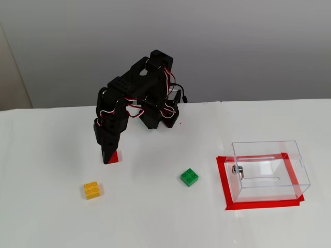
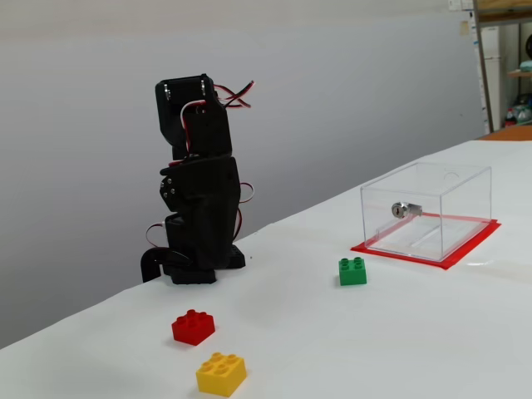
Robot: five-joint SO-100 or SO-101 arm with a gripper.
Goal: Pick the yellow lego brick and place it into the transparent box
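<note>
White table [image 1: 46, 222]: yellow lego brick [image 1: 92, 189] lies ungrasped lower left, transparent box [image 1: 269, 170] is seen empty at right. Gripper [image 1: 107, 158] is pointed down at red block [image 2: 193, 326]; fingers are closed.

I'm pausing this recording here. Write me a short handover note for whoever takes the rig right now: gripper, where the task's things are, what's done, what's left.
Gripper: pointing down near the red brick; the jaws are shut. It holds nothing visible.
Yellow lego brick: on the table, untouched, nearer the camera than the red one in both fixed views.
Transparent box: empty, standing on a red tape outline, at the right in both fixed views. A green brick lies between it and the other bricks.
Done: nothing yet.
Left: move to the yellow brick, grasp it, drop it in the box.
</note>
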